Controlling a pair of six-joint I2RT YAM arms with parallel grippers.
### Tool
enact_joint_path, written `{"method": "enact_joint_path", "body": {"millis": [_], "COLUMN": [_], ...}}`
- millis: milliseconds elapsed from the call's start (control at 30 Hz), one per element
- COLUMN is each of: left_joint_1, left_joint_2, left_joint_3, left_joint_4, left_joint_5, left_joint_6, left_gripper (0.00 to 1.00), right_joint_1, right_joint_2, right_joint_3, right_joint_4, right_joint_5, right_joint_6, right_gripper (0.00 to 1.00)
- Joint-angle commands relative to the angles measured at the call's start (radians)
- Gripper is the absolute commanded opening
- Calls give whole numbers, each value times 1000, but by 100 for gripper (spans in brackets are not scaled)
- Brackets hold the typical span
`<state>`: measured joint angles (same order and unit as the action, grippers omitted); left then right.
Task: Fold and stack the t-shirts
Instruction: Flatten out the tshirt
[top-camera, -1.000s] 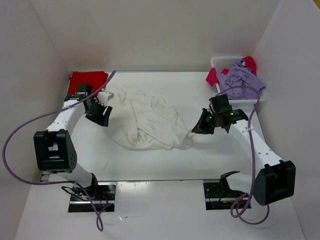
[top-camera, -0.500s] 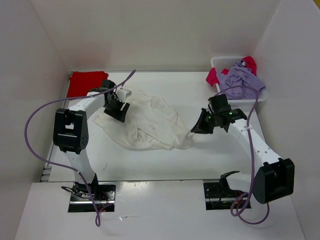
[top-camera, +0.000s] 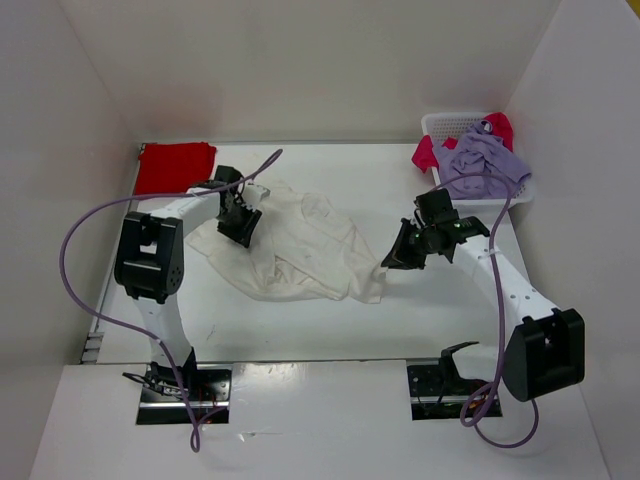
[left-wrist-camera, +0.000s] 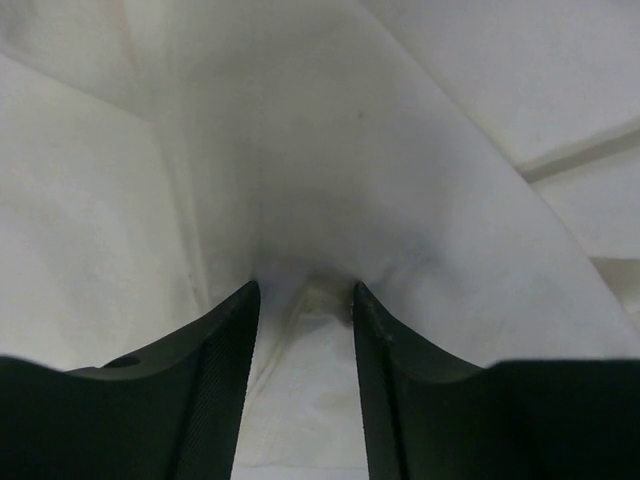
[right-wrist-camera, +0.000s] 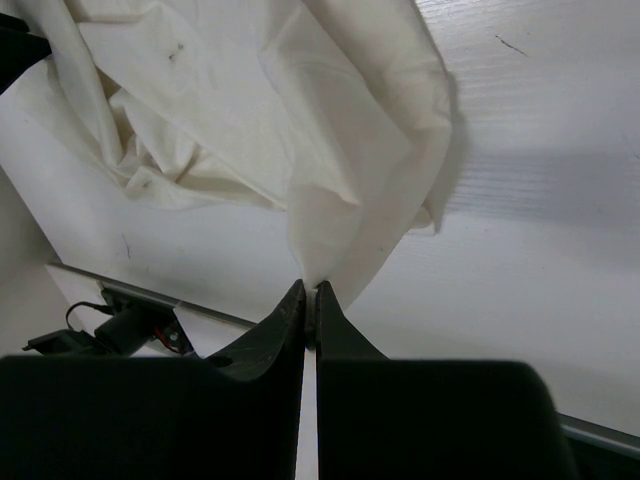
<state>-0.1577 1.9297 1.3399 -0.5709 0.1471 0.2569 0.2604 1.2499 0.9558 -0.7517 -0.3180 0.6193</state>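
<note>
Off-white shirt (top-camera: 300, 245) lies crumpled mid-table. It is light and limp and will likely sag and drag, so it is best held at hems or shoulders. Right gripper (right-wrist-camera: 310, 292) is clamped on its near right edge. Left gripper (left-wrist-camera: 302, 295) straddles a ridge at the far left, jaws apart, not pinching. Red shirt (top-camera: 175, 165) lies folded far left. Basket (top-camera: 440, 124), far right, holds lavender shirt (top-camera: 488, 160) and pink-red shirt (top-camera: 425, 155) — nothing blocks the way.
</note>
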Motion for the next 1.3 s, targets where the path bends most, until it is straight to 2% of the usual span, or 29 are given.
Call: {"method": "enact_joint_path", "body": {"millis": [0, 100, 133, 233, 367, 400, 600, 667, 733, 767, 800, 867, 900, 967, 1000, 1067, 1133, 1200, 1233, 1267], "left_joint_1": [-14, -14, -14, -14, -14, -14, -14, 39, 82, 131, 151, 178, 178, 178, 187, 199, 208, 208, 208, 208], "left_joint_2": [9, -11, -21, -44, -55, -64, -135, -176, -260, -293, -352, -415, -463, -463, -478, -512, -544, -607, -656, -681], "left_joint_3": [-15, -24, -24, -24, -44, -44, -65, 0, 82, 132, 237, 329, 414, 520, 550, 576, 576, 490, 446, 336], "left_joint_4": [2, 2, 2, -9, -18, -18, -37, -46, -37, -15, 0, 52, 65, 22, 11, -10, -44, -84, -95, -110], "left_joint_5": [-20, -32, -32, -32, -32, -32, 37, 55, 55, 55, 55, 37, 19, -17, -33, -47, -47, -59, -76, -110], "left_joint_6": [-8, 1, 1, 1, 1, 10, 19, 19, 7, -2, -2, 24, 45, 86, 96, 108, 124, 151, 160, 180], "left_gripper": [49, 44, 39, 33, 14, 2, 0, 0, 0, 0, 0, 0, 0, 0, 0, 0, 0, 0, 0, 0], "right_joint_1": [8, 8, 8, 8, 8, 8, 8, -13, -45, -76, -88, -110, -122, -122, -122, -122, -104, -66, -56, -56], "right_joint_2": [0, 0, 0, 0, 0, 0, 0, 29, 135, 176, 254, 316, 353, 365, 365, 338, 257, 142, 96, 50], "right_joint_3": [6, 6, 6, 6, 15, 15, 38, 89, 277, 475, 591, 830, 1053, 1290, 1329, 1322, 1237, 1027, 856, 762], "right_joint_4": [31, 22, 22, 22, 22, 22, 22, 22, -58, -98, -183, -253, -291, -304, -314, -314, -284, -261, -241, -229], "right_joint_5": [-1, 8, 8, 8, 8, 8, 17, 17, 32, 78, 112, 208, 230, 310, 333, 361, 361, 352, 352, 352], "right_joint_6": [-12, -21, -21, -21, -21, -21, -42, -88, -151, -209, -234, -262, -271, -271, -259, -245, -233, -196, -178, -134], "right_gripper": [0, 0, 0, 0, 0, 0, 0, 0, 0, 0, 0, 0, 0, 0, 0, 0, 0, 0, 0, 0]}}
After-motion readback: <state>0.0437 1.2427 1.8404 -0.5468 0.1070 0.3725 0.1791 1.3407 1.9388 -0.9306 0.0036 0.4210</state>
